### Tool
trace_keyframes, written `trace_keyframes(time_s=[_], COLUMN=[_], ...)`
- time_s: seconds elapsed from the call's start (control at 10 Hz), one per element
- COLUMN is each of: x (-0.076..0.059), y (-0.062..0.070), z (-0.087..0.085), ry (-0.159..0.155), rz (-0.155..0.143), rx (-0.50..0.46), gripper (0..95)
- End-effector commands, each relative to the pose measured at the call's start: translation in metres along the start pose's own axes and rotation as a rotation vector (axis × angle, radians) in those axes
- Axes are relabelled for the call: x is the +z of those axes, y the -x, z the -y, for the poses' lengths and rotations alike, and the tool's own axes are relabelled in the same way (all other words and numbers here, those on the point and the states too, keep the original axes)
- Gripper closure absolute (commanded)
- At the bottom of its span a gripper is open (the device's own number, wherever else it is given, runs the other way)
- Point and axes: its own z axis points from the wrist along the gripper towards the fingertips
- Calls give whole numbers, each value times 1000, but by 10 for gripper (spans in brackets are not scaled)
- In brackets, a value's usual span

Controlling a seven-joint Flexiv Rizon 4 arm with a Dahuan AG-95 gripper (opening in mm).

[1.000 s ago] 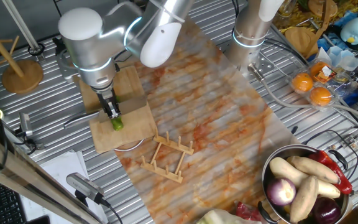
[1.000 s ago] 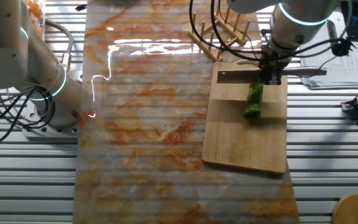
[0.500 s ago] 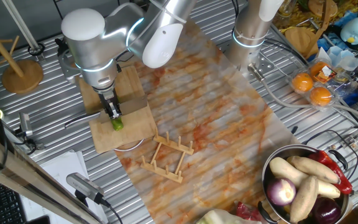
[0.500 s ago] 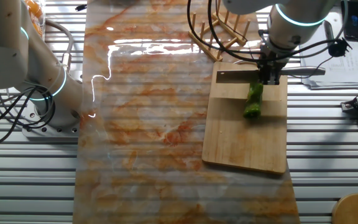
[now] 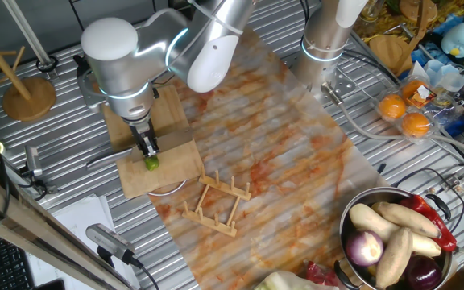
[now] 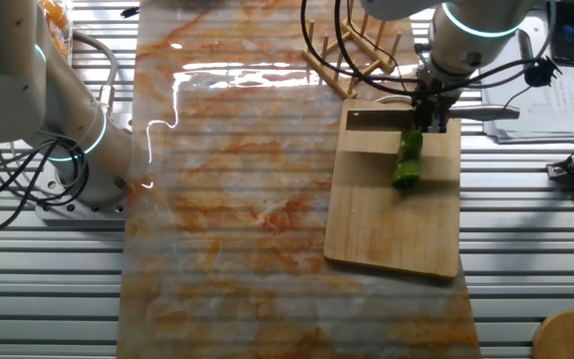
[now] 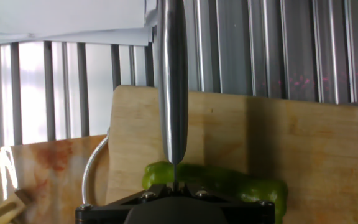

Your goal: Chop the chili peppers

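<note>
One glossy green chili pepper [image 6: 407, 161] lies whole on the wooden cutting board [image 6: 387, 224]. It also shows in the first fixed view [image 5: 151, 163] and in the hand view [image 7: 229, 182]. My gripper [image 6: 430, 114] is shut on a knife, whose flat blade [image 6: 377, 122] sticks out to the left over the board's far edge. The gripper stands just above the pepper's far end [image 5: 147, 148]. In the hand view the knife's handle runs straight ahead. My own fingers show at the bottom there.
A wooden dish rack [image 5: 216, 203] stands just beside the board. A metal bowl [image 5: 353, 221] with pale roots, an onion and long red peppers is at the front right. A second arm's base [image 5: 327, 40], oranges [image 5: 405, 113] and a wooden stand [image 5: 26, 97] ring the table.
The arm has shifted only slightly over the board. The knife stays in the gripper and the pepper has not moved.
</note>
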Motion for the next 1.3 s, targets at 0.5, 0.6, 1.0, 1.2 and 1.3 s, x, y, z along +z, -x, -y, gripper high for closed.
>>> trace_keyframes(time_s=[0.5,0.6,1.0,1.2,1.3], x=[7,10,12,12,11], y=[1,1,3,5,6], z=[3,4,5,4,4], ry=[-7,-7,-4,-4,-5], rz=[2,4,10,12,12], rx=[3,3,3,6,5], gripper=[950,950,950,950,950])
